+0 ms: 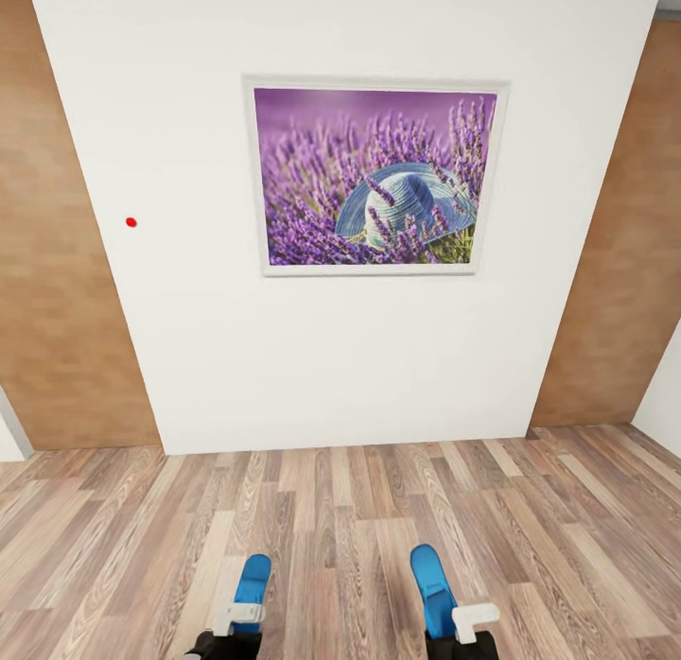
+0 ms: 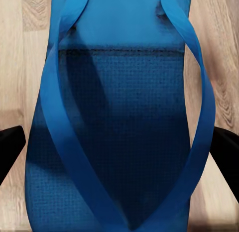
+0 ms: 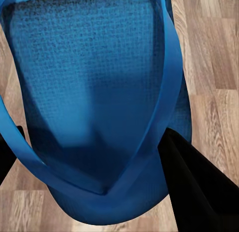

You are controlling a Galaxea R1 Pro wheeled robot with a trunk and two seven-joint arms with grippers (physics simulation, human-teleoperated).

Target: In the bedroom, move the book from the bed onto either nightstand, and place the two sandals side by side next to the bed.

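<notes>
The head view takes in a white wall, a framed lavender picture and the wood-plank floor. Low in that view, the left tool pinches one blue sandal and the right tool pinches the other sandal, both above the floor. Each wrist view shows its sandal's dotted sole and straps up close between dark fingers; no writing is readable.

sandals: matt textured foam, smooth straps | floor: wood-plank | wall: matt white

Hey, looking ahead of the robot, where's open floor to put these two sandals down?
The wood-plank floor lies bare from the white wall under the lavender picture back to both hands. Each hand carries a blue sandal: left hand, right hand. No bed in sight; nothing crowds it.
</notes>
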